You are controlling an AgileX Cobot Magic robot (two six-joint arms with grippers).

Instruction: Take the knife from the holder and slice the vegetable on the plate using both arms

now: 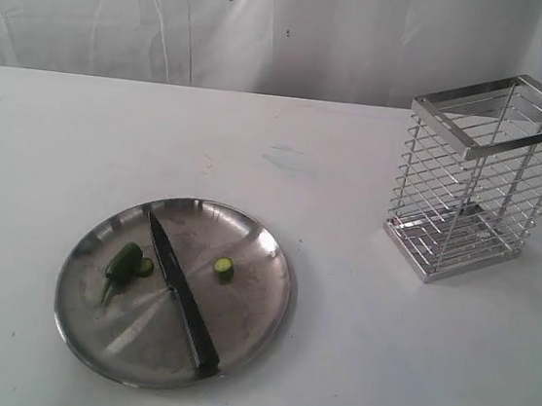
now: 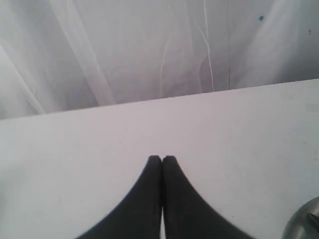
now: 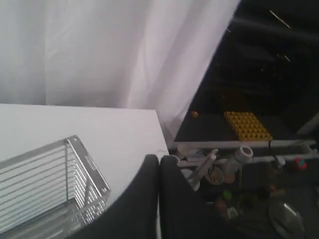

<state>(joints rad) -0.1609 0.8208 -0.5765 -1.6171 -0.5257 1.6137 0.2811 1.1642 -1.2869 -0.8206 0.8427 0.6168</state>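
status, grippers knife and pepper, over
Left gripper, right gripper shut, empty. Slim dark knife lies across round steel plate, small green pepper cut, pieces either side. Chrome wire holder empty; nothing blocking.

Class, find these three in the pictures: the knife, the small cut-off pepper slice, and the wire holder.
knife (image 1: 181, 291), exterior view, where blade meets handle
pepper slice (image 1: 224, 268), exterior view, its pale cut face
holder (image 1: 528, 139), exterior view, the flat top rim

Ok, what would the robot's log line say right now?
knife: lying across plate | vegetable: sliced, on plate | holder: no knife | left pincer: shut, empty | right pincer: shut, empty
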